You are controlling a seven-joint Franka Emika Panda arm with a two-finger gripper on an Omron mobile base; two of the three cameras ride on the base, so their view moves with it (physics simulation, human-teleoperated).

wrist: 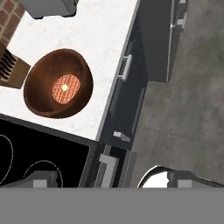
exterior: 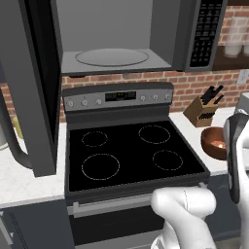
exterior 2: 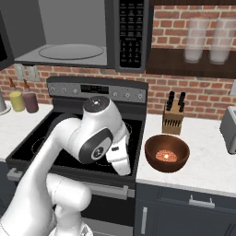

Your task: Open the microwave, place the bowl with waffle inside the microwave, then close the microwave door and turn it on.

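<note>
Jaws stand released, spread to their widest with nothing between them, the gripper (wrist: 111,179) looking down from above the front edge of the stove and the floor beside it, its two finger tips (wrist: 43,178) low in the hand view; going left to right in the left base view, the microwave door (exterior: 34,87) is swung fully open and hangs out to the left, its curved bar handle (exterior: 12,141) toward the camera; next comes the microwave (exterior: 126,34) itself, mounted above the stove, its light grey cavity bare but for the round glass turntable (exterior: 112,57), with the black button panel (exterior: 206,31) at its right; below it sits the black-topped stove (exterior: 131,153) with four burner rings and a row of knobs on its back panel; right of the stove, on the white marble-patterned counter (exterior 2: 203,161), a wooden knife block (exterior 2: 173,117) stands against the brick wall; the bowl (exterior 2: 167,152) rests on that counter just beside the stove's right edge and in front of the knife block, upright, reddish-brown and deep; the waffle (exterior 2: 167,156) lies flat at the bottom of the bowl, small and golden; the gripper is well apart from the bowl, touching nothing.
</note>
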